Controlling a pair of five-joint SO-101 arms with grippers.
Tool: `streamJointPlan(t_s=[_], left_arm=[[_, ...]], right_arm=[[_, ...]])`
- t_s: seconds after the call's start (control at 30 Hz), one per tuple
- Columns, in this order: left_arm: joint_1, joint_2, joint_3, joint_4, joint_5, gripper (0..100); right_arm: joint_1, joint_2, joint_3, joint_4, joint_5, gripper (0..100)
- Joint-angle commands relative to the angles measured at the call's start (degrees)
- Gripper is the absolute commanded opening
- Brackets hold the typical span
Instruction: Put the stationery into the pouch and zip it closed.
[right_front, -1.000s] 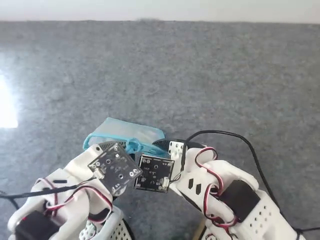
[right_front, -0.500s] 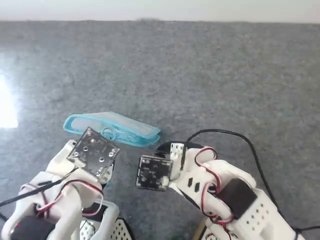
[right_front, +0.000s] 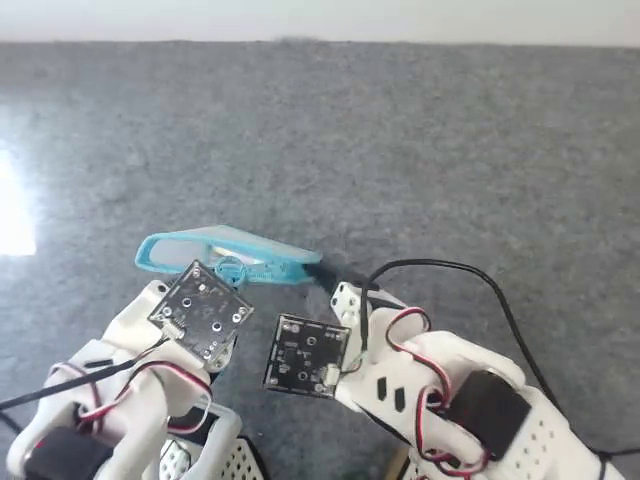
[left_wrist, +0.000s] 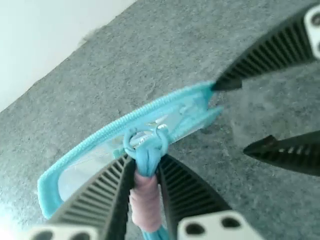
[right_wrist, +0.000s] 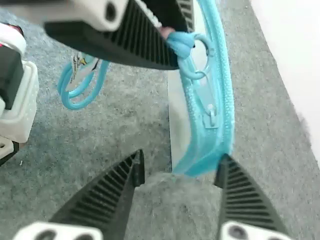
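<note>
The light blue pouch (right_front: 230, 252) hangs above the grey table between both arms, its zip edge turned up. My left gripper (left_wrist: 145, 162) is shut on the blue zip pull cord (left_wrist: 146, 150) at the ring, with a pink piece between its fingers. In the right wrist view the pouch (right_wrist: 210, 85) runs away from my right gripper (right_wrist: 180, 160), which is open and straddles the pouch's near end. One right fingertip (left_wrist: 220, 85) touches that end in the left wrist view. The zip edges stand apart along the stretch I see. Whatever is inside the pouch is hidden.
A loose blue cord loop (right_wrist: 80, 85) hangs beside the left arm's white body (right_wrist: 17, 100). The grey felt table (right_front: 420, 150) stretches open beyond the pouch. A black cable (right_front: 470, 275) arcs over the right arm.
The left gripper pulled the zip cord to the left, dragging the pouch left and away, then eased back slightly right. The right gripper's tip now sits at the pouch's right end.
</note>
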Motion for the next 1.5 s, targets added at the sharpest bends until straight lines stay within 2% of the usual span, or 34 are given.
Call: streamJointPlan(t_s=[0.0,0.13,0.23,0.57,0.63,0.7,0.77,0.8,0.83,0.97,1.33,1.47], left_arm=[[0.62,1.85,1.19,1.14,-0.26,1],[0.7,1.85,1.19,1.14,-0.26,1],[0.7,1.85,1.19,1.32,-0.26,1],[0.7,1.76,1.27,1.41,-0.35,1],[0.7,1.76,1.27,1.41,-0.44,1],[0.7,1.76,1.27,1.41,-0.44,1],[0.7,1.76,1.27,1.32,-0.44,1],[0.7,1.76,1.36,1.32,-0.35,1],[0.7,1.76,1.36,1.32,-0.26,1],[0.62,1.76,1.27,1.23,-0.18,1],[0.09,1.67,0.92,1.23,-0.18,1],[-4.84,1.67,1.01,0.44,-0.18,1]], right_arm=[[-0.22,-1.1,-5.27,0.22,-0.79,27.5],[0.92,-1.1,-5.98,-1.98,-2.02,27.6],[2.15,-0.22,-5.54,-2.42,0.35,27.6],[2.42,15.78,-5.63,-10.86,1.76,27.2],[2.42,15.96,-5.63,-11.03,1.76,23.4],[2.42,15.96,-6.07,-11.12,1.41,14.3],[2.59,15.96,-6.51,-11.03,1.23,1.0],[3.21,15.96,-6.59,-11.12,1.23,0.2],[4.0,15.96,-6.59,-11.12,1.23,2.4],[6.02,16.31,-6.42,-11.21,1.23,0.6],[6.46,16.66,1.76,-11.47,4.04,0.7],[6.73,16.66,5.36,-14.55,4.13,0.7]])
